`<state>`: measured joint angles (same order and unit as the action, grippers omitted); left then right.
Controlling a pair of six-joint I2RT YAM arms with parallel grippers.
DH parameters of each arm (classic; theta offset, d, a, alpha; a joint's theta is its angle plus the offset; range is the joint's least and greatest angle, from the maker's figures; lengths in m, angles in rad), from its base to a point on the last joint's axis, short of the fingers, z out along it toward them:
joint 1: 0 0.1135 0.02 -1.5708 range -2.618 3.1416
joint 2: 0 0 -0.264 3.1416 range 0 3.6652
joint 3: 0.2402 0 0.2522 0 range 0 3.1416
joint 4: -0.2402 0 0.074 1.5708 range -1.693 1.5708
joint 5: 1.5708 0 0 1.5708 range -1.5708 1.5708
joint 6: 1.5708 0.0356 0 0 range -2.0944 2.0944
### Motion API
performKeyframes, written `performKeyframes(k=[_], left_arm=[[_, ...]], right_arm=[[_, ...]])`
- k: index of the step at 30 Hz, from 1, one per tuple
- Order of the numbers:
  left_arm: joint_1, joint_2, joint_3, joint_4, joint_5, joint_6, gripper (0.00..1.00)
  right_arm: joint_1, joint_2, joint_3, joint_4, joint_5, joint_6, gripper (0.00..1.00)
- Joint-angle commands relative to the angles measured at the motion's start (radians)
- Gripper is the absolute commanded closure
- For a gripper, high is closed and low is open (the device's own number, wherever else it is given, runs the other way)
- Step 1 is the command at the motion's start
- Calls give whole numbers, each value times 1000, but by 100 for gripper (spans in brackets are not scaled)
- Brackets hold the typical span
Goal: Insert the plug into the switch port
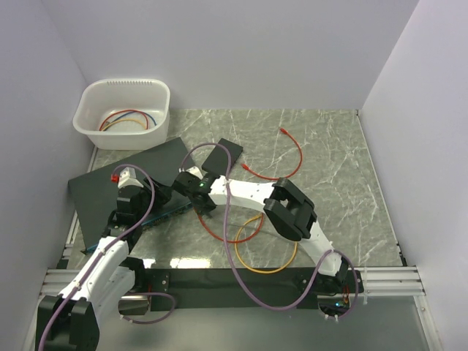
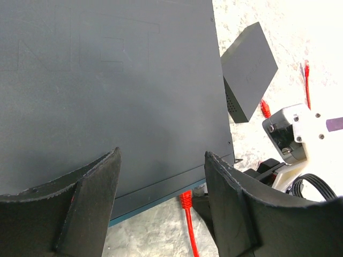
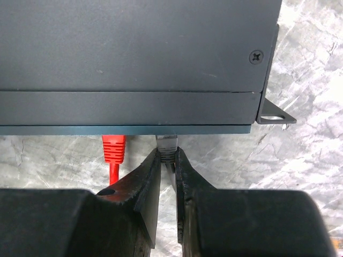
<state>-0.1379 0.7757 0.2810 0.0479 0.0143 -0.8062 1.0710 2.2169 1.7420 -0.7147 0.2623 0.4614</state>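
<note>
I'm watching the right end effector (image 3: 167,155) pinching, almost fully closed, on a small pale grey connector (image 3: 166,143). It is holding that connector against the teal front face (image 3: 64,129) of the black switch (image 3: 134,53). The red plug (image 3: 114,147) is sitting just beside that connector and butting into the same face, with its thin red cable trailing away. The switch port it is meeting is hiding behind the face's edge, so I cannot tell how deep the plug is sitting. The left end effector (image 2: 162,155) is hovering over the switch's top with its fingers spread wide, gripping nothing.

I'm counting two arms, one switch and one small black box (image 2: 249,69). I'm also counting three red plugs in the left wrist view, and one orange-yellow cable (image 1: 270,271) looping on the table (image 1: 344,190). One white basin (image 1: 121,139) is holding more cables.
</note>
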Motion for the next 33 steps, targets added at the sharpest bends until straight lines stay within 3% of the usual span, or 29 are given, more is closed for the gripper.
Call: performKeyframes(k=[1,14,18,33], left_arm=[[6,-12,-5,26,4,4,31],[6,-15,-5,23,3,4,31],[6,-15,-5,23,4,4,31],[6,-7,-2,23,4,6,31]], right_arm=[[-9,13,85,149,115,57,100],[-14,121,309,90,123,68,100],[-28,119,309,106,133,66,100],[-37,-68,-7,448,278,-110,100]])
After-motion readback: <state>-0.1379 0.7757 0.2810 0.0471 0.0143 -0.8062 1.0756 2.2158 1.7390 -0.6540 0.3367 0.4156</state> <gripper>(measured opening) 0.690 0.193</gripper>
